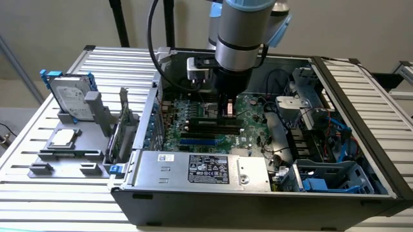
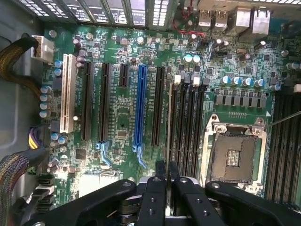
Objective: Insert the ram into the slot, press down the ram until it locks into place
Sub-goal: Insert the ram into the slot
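On the exterior view's left, one hard drive (image 1: 69, 96) stands in a holder on the worktop (image 1: 58, 198). To its right sits the open computer case (image 1: 258, 203), and the single arm reaches down into it. The gripper (image 2: 167, 172) hangs low over the mainboard (image 2: 120, 117), clenched on the ram (image 2: 168, 127), which shows in the wrist view as a thin edge-on strip. The slot (image 2: 174, 122) lies just beside or under that strip, and I cannot tell whether they touch. Their long axes run parallel. I count four alike black slots in this bank, one long blue socket (image 2: 140, 108) and one ram.
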Motion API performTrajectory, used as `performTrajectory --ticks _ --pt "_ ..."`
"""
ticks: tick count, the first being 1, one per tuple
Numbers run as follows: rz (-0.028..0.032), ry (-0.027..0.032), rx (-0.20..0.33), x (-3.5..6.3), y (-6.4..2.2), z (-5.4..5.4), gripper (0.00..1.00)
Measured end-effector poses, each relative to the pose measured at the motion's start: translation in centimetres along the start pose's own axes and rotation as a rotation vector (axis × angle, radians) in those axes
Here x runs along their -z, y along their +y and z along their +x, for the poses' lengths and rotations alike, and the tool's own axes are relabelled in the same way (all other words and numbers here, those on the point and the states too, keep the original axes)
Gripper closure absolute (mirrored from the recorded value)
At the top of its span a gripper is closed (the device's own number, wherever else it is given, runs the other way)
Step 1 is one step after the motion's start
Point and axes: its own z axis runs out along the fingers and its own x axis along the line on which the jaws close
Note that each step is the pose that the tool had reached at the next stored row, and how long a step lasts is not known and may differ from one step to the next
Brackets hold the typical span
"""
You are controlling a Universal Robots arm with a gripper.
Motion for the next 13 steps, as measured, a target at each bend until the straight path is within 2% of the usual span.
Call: performTrajectory --ticks 13 --pt "0.0000 0.0002 0.000 -0.51 0.05 -0.18 0.87"
